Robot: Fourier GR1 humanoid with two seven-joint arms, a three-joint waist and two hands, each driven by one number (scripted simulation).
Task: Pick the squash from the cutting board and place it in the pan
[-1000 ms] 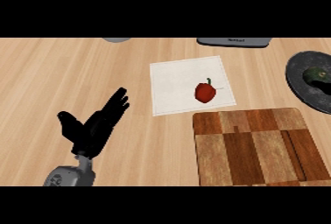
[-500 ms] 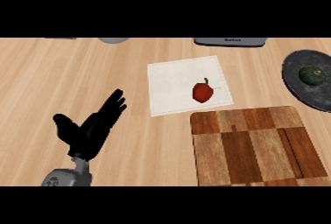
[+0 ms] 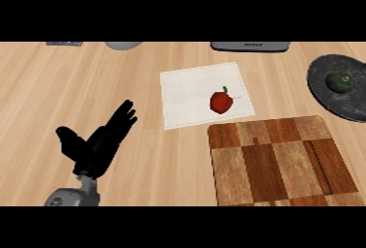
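No writing can be read anywhere. The grey appliance (image 3: 250,46) at the counter's (image 3: 85,82) far edge bears a small pale mark. It is too blurred to make out.

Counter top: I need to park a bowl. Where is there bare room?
The cutting board is bare. Bare counter lies beyond the left robot hand and between it and the white cloth. Crowded: the cloth carries a red pepper, the pan holds the squash.
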